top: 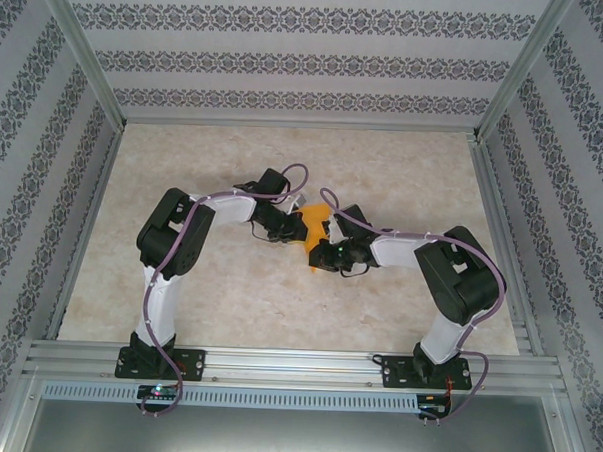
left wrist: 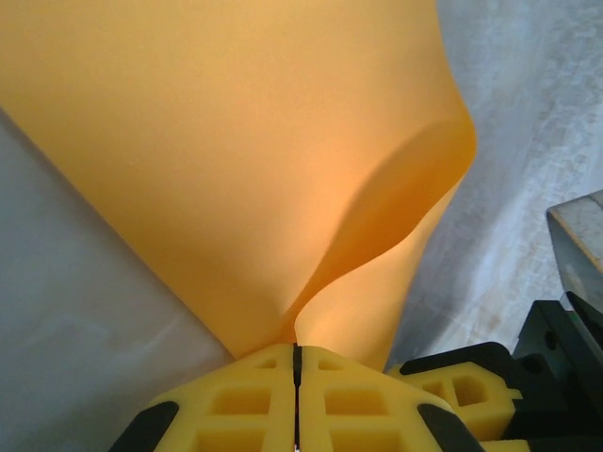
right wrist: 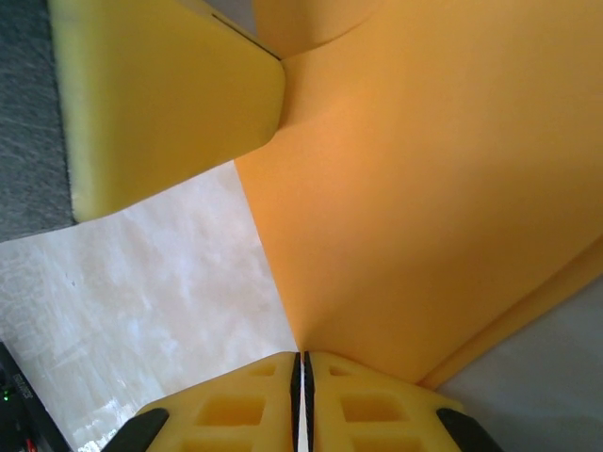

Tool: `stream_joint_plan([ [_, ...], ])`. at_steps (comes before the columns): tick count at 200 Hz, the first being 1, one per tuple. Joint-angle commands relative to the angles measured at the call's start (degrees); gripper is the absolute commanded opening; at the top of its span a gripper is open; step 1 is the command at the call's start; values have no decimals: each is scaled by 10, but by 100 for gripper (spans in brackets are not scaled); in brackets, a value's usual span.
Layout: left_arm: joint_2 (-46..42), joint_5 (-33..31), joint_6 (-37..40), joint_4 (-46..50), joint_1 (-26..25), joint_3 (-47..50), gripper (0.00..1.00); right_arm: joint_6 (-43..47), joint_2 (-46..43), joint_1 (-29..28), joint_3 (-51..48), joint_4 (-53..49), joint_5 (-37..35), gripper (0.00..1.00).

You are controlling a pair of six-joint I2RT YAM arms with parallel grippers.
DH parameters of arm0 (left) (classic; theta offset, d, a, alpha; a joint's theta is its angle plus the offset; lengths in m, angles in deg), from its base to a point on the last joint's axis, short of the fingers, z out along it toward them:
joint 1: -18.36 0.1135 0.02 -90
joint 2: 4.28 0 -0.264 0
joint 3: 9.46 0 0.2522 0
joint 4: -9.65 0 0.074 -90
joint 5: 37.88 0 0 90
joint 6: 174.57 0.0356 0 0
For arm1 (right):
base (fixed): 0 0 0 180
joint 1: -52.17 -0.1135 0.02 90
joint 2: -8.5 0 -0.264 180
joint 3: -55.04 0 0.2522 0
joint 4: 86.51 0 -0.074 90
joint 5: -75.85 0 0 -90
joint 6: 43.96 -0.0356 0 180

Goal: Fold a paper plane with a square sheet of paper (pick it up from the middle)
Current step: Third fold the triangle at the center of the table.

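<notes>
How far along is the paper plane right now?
Done: the orange sheet is picked up, pinched by the left end effector, the right end effector not yet shut on it. In hand: it is curled between them, with one doubled edge, possibly a first fold. Left: no pointed nose, centre crease or wings yet.

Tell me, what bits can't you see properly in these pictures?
- Left wrist view: the sheet of paper runs off the top edge, and its pinched edge is hidden inside the left gripper.
- Right wrist view: the sheet is cut off at the top and right, and the right gripper hides the bit under its fingers.
- Top view: the sheet is tiny and half covered by both grippers, so its folds cannot be told.
</notes>
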Motion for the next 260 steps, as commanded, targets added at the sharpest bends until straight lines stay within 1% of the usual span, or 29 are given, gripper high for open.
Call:
stream_joint_plan([
  [1,4,6,18,15,0,-22,9,5,-13,-6,-17,-16,-12,13],
  [53,10,9,25,30,-3,-42,9,6,-11,-7,-23,-12,-10,13],
  [107,32,-9,40,52,-4,-58,9,6,-9,-7,-27,-8,-10,12],
  [165,54,-14,48,66,-4,-84,9,9,-3,-8,-28,-10,-9,12],
  [230,76,-34,58,80,-3,-102,8,16,5,-10,-27,-15,-4,10],
  [260,84,-59,67,96,-5,-111,9,21,7,-13,-26,-26,-11,9],
])
